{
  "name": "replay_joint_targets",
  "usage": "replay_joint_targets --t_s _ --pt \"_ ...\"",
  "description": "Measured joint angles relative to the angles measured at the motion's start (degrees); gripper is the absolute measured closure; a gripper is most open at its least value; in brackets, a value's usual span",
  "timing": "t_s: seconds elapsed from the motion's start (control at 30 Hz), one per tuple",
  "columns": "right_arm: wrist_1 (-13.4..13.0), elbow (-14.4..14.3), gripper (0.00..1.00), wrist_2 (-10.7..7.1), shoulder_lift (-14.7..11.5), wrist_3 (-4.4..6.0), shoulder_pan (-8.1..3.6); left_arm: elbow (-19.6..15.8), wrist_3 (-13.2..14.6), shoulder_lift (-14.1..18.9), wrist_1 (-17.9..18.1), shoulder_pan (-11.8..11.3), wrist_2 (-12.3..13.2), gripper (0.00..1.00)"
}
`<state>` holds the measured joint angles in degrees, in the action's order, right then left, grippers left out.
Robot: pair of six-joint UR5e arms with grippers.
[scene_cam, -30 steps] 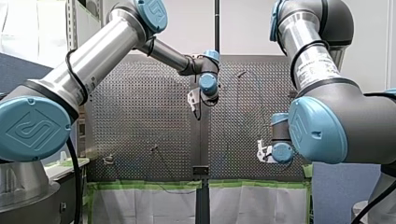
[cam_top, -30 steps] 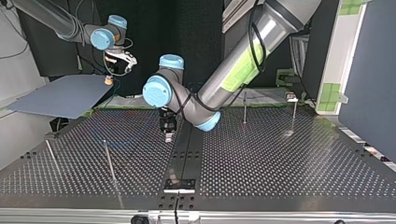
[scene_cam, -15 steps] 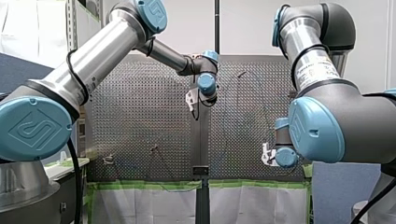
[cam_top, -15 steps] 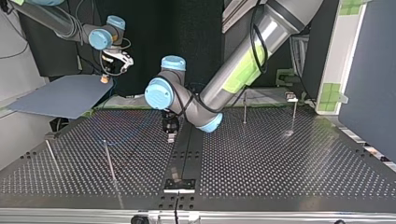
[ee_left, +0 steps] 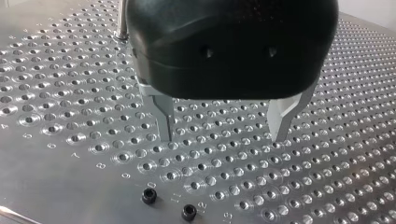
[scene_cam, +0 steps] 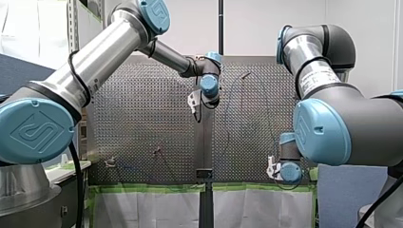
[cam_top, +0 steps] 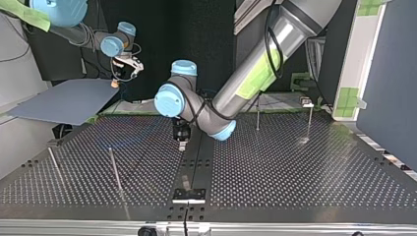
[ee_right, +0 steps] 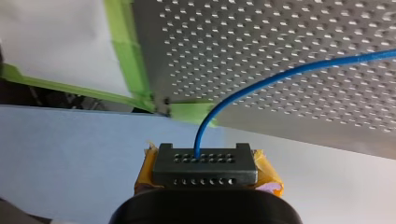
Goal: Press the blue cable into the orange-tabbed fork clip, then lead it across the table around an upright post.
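My right claw [ee_right: 205, 168] is gripping the blue cable [ee_right: 280, 74], with its yellow-taped pads [ee_right: 267, 171] closed tight on it. The cable is coming out of the middle of the pads, rising ahead of the claw, then bending sideways and running off over the perforated table [ee_right: 289, 28]. This claw is hanging off the table's edge. Green tape [ee_right: 122, 42] is lining that edge just ahead of the claw, and a blue-grey panel [ee_right: 60, 149] is lying beside it.

My left claw [ee_left: 224, 128] is standing wide open and holding nothing. Its metal fingers [ee_left: 164, 122] are pointing down at the table holes, with the tips low over the plate; I cannot tell whether they are touching it. Two black screw heads [ee_left: 149, 196] are sitting in the plate near this claw, apart from both fingers. An upright post [ee_left: 122, 18] is standing past the claw body, well away from the fingers.

In the top view the left claw is hovering over the table's middle strip. The right claw is hanging well apart from it, raised, out beyond the far edge and over the panel. More thin posts are standing on both sides of the left claw, none close to it.
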<state>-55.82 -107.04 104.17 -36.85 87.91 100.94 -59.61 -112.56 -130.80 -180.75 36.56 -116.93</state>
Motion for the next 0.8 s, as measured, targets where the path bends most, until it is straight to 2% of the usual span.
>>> replay_joint_targets --t_s 0.37,0.8 --pt "0.4 1.6 1.00 0.17 6.5 0.85 0.00 0.0 0.1 0.0 -0.3 -0.6 0.2 0.00" --pt "1.9 3.3 1.00 0.13 7.3 0.63 0.00 0.0 0.6 0.0 -0.8 -0.7 0.3 0.00"
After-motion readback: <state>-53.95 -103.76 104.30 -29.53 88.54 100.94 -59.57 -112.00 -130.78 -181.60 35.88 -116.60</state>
